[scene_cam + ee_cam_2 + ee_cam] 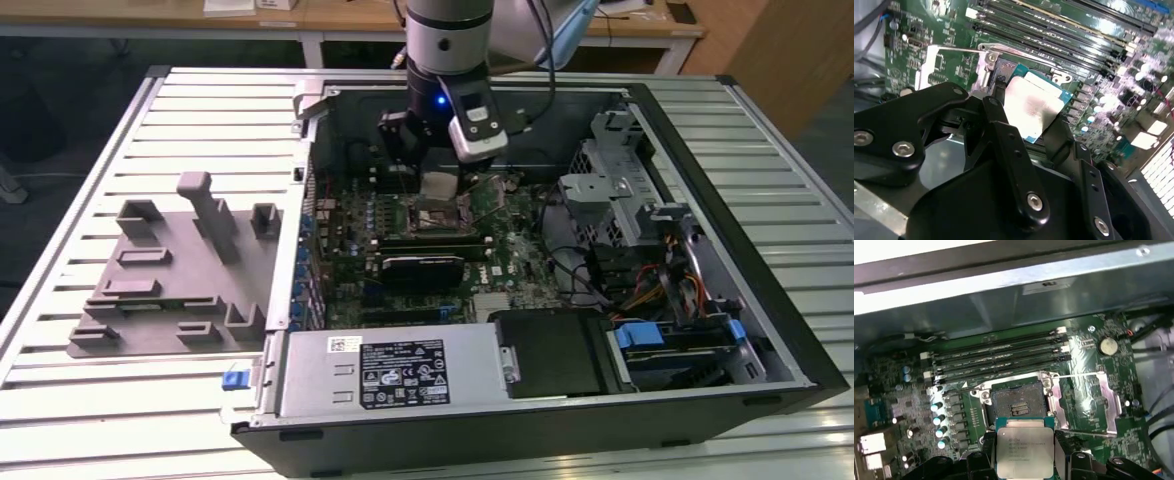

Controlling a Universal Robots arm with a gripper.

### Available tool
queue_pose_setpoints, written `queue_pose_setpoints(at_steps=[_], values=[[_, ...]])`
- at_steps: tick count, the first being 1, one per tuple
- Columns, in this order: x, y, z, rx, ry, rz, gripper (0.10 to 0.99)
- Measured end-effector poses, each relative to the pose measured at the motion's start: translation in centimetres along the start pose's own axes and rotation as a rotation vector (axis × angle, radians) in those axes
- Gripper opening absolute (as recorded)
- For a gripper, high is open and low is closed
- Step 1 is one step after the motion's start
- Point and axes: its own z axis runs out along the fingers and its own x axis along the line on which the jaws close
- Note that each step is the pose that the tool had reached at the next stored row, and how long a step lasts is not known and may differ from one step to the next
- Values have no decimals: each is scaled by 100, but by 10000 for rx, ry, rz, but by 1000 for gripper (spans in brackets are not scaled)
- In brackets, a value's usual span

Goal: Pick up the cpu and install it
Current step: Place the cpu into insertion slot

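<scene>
Gripper [1029, 117] gripped the cpu [1024, 452] by two opposite edges, near the open socket [1016, 402], not seated in it. It looked light, stiff, fragile underneath; edges seemed the safest hold.

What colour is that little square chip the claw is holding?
The flat square chip is silver-grey metal on top, teal-rimmed; clearest in the first wrist view.

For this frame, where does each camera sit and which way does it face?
Exterior view: raised, looking down into the open computer case; the arm shows.
First wrist view: behind the gripper, facing the open socket.
Second wrist view: close behind the gripper, looking past it at the motherboard.
All share the gripped cpu.
</scene>
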Motion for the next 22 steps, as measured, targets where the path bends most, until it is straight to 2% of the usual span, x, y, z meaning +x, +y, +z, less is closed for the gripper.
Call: queue_pose_setpoints(at_steps=[22], values=[[0, 0, 5, 128, -93, 3929, 545]])
